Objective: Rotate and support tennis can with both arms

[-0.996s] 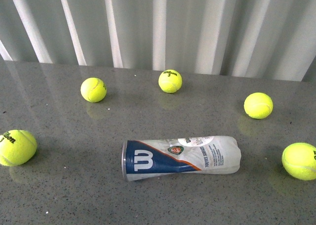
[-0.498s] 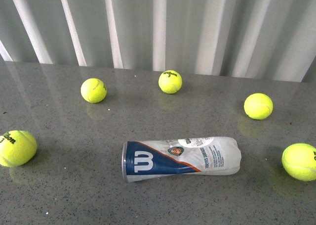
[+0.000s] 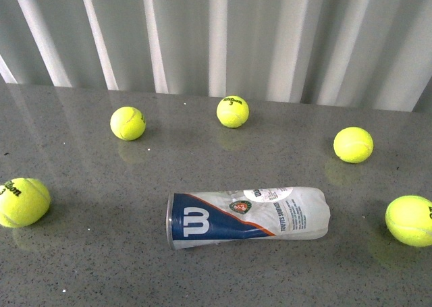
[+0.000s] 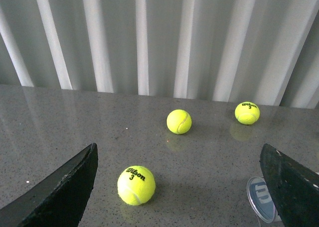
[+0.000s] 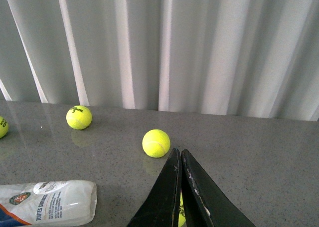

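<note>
The tennis can (image 3: 248, 216) lies on its side on the grey table, silver rim to the left, blue Wilson label up. Neither arm shows in the front view. In the left wrist view my left gripper (image 4: 182, 187) is open wide and empty; the can's rim end (image 4: 261, 199) shows beside one finger (image 4: 291, 187). In the right wrist view my right gripper (image 5: 179, 159) is shut on nothing; the can's clear closed end (image 5: 50, 202) lies off to one side of it, apart from it.
Several yellow-green tennis balls lie around the can: far left (image 3: 23, 201), back left (image 3: 127, 123), back middle (image 3: 233, 111), back right (image 3: 353, 144), far right (image 3: 409, 220). A white pleated curtain (image 3: 216, 30) hangs behind the table's far edge.
</note>
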`<state>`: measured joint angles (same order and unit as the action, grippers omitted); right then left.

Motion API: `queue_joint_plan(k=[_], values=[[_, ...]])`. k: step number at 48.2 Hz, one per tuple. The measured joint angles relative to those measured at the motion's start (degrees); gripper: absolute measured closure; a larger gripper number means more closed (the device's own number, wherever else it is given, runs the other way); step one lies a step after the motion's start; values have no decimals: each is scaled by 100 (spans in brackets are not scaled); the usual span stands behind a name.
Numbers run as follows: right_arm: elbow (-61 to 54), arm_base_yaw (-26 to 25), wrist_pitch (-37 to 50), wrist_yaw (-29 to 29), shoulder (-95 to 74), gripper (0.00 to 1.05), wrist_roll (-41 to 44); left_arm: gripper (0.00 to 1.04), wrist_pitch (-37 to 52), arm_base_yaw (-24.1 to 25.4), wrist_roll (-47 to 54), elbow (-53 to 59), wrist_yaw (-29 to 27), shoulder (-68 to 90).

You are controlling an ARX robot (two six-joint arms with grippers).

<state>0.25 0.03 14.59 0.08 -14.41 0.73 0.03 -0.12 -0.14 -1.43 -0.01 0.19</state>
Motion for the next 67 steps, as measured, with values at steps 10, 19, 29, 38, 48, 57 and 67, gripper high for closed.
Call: queue_joint_plan(k=[10, 19, 29, 38, 48, 57, 67], values=[[0, 0, -282, 0, 284, 101, 0, 7, 0, 0, 0, 0, 0, 0], [0, 0, -549, 0, 542, 101, -2, 7, 0, 0, 0, 0, 0, 0], [2, 0, -1449, -11, 1414, 101, -9, 7, 0, 0, 0, 0, 2, -7], [2, 0, -1451, -13, 1416, 78, -9, 7, 0, 0, 0, 0, 0, -7], [2, 0, -1456, -11, 1416, 32, -11, 7, 0, 0, 0, 0, 0, -7], [2, 0, -1456, -11, 1419, 6, -20, 7, -761, -146, -452, -1279, -352, 2549], [2, 0, -1456, -11, 1419, 7, -17, 7, 586, -251, -542, -3202, 839, 6277]])
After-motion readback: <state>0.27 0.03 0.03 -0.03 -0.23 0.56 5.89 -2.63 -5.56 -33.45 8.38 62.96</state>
